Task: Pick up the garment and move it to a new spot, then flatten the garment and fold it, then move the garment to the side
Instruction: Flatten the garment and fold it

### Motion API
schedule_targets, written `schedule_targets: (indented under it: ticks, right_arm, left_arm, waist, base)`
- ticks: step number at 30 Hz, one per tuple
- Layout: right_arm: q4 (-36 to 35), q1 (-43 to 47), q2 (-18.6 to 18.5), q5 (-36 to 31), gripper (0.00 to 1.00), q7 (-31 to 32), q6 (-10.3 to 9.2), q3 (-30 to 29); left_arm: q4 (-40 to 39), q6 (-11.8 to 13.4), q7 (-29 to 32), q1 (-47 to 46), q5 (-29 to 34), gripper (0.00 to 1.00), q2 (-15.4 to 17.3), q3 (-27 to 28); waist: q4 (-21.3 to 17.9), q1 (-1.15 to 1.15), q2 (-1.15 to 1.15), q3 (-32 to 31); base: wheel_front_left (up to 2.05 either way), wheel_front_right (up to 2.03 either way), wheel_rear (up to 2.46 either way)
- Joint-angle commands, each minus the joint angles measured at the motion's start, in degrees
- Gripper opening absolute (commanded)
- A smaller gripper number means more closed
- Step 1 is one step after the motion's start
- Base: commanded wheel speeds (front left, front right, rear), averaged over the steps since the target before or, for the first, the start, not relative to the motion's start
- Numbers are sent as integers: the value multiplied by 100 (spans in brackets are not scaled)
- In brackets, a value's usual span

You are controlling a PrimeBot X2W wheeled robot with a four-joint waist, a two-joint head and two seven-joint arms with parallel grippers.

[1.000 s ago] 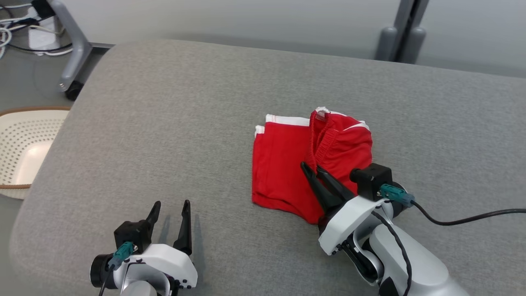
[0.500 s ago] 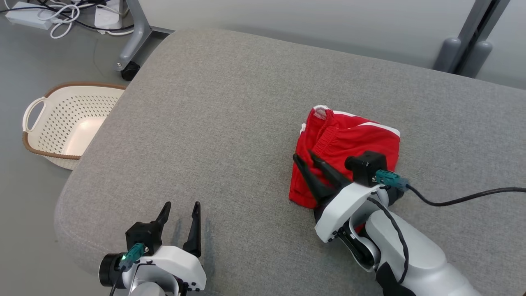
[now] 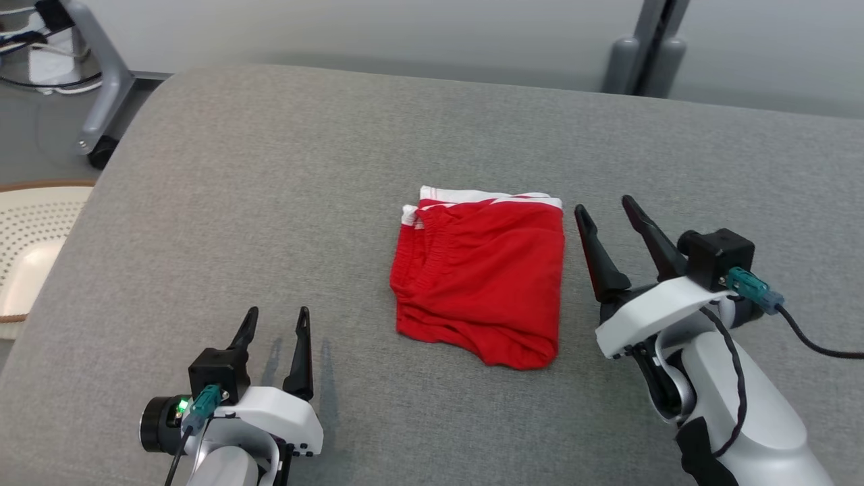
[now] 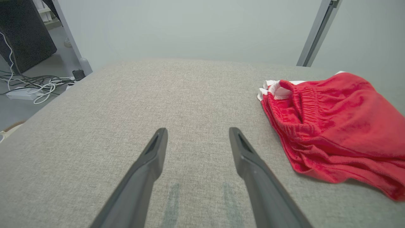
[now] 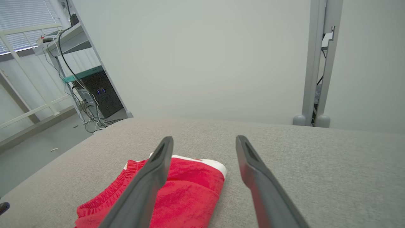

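Observation:
The garment [image 3: 482,280] is a pair of red shorts with white trim, folded into a compact rectangle near the middle of the grey cushioned surface [image 3: 283,175]. It also shows at the right of the left wrist view as the garment [image 4: 335,126] and low left in the right wrist view as the garment [image 5: 186,193]. My right gripper [image 3: 605,206] hovers open just right of the garment, holding nothing. My left gripper [image 3: 277,315] rests open at the lower left, well apart from the cloth. In their own views, the left gripper [image 4: 196,131] and right gripper [image 5: 205,139] have empty spread jaws.
A perforated cream basket [image 3: 27,250] sits on the floor off the left edge. A wheeled grey stand leg [image 3: 101,88] and cables lie at the back left, and a grey post [image 3: 638,47] rises behind the surface.
My right gripper has let go of the red garment, opened and drawn back to its right. The garment now lies folded flat. The head camera swung between frames. The left gripper stayed put.

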Motion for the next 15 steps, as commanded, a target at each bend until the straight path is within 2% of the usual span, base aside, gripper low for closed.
schedule_targets:
  ticks: [1, 5, 9, 15]
  right_arm:
    - [-85, 193, -21, -221, 100, 3, -1, -266]
    - [-236, 495, -29, -634, 100, 3, -1, -795]
    - [-430, 867, -26, -782, 100, 3, -1, -1325]
    - [-553, 1313, -29, -855, 100, 3, -1, -1559]
  left_arm:
    - [-47, 14, -9, -57, 100, 100, 30, 104]
    - [-92, -9, -9, -41, 213, 100, 30, 293]
    - [-96, -36, -9, -2, 289, 100, 31, 444]
    - [-88, -102, -9, 143, 377, 100, 29, 635]
  waist:
    - [-331, 0, 0, -8]
    - [-625, 0, 0, -17]
    - [-832, 0, 0, -62]
    - [-1060, 0, 0, -170]
  base:
    - [0, 0, 0]
    - [0, 0, 0]
    - [0, 0, 0]
    - [0, 0, 0]
